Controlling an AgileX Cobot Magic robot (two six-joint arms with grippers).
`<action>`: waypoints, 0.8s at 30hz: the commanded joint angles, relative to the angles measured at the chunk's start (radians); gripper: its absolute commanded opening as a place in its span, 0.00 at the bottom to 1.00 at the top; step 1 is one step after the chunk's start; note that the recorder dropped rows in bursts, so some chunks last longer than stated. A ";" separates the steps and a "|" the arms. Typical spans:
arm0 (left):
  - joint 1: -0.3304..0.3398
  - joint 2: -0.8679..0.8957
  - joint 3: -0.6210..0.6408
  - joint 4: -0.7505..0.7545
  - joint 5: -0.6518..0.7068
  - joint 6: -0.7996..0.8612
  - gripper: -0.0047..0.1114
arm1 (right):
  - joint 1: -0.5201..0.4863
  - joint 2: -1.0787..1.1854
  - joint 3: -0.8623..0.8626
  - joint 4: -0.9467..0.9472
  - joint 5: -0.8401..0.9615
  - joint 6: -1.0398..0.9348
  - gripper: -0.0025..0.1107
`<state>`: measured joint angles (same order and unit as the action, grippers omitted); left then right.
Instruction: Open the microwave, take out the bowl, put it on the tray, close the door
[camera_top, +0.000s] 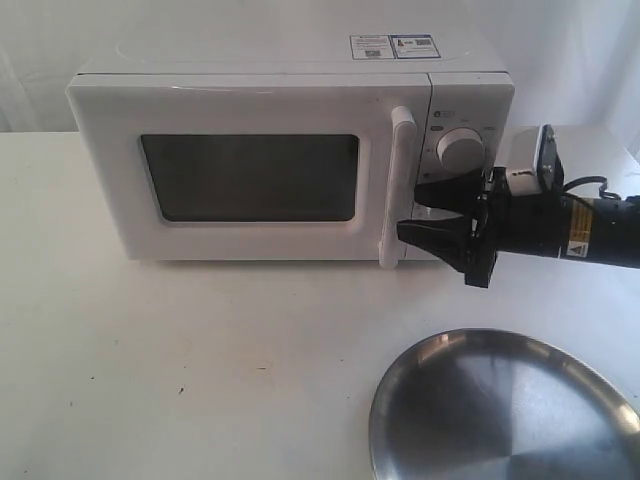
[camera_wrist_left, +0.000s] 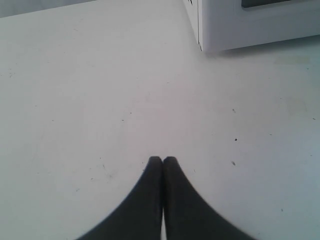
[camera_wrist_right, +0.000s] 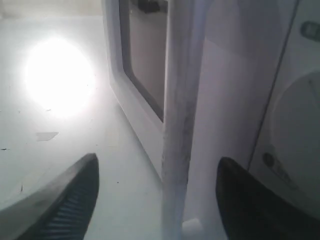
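Observation:
The white microwave (camera_top: 280, 75) stands at the back of the table with its door (camera_top: 110, 170) closed. The dark window shows nothing inside, so the bowl is hidden. My right gripper (camera_top: 409, 213) is open, its two black fingers straddling the lower part of the vertical bar handle (camera_top: 397, 170) without gripping it. In the right wrist view the handle (camera_wrist_right: 177, 125) runs between the spread fingers (camera_wrist_right: 65, 200). The silver tray (camera_top: 505, 410) lies at the front right, with nothing on it. My left gripper (camera_wrist_left: 162, 160) is shut and holds nothing, above bare table near the microwave's corner (camera_wrist_left: 240, 25).
A round white dial (camera_top: 460, 148) sits on the control panel just above my right wrist. The white table (camera_top: 200, 360) stretches left and in front of the microwave. The left arm does not show in the exterior view.

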<state>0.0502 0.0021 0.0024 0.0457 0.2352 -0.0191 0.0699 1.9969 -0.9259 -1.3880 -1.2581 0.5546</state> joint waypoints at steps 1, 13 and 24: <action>-0.004 -0.002 -0.002 -0.005 0.000 -0.002 0.04 | 0.044 0.056 -0.032 0.141 0.039 -0.088 0.60; -0.004 -0.002 -0.002 -0.005 0.000 -0.002 0.04 | 0.173 0.059 -0.075 0.130 0.039 -0.103 0.49; -0.004 -0.002 -0.002 -0.005 0.000 -0.002 0.04 | 0.173 -0.123 -0.028 -0.032 0.058 -0.073 0.41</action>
<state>0.0502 0.0021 0.0024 0.0457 0.2352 -0.0191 0.1765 1.9337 -0.9436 -1.3710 -1.0336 0.5602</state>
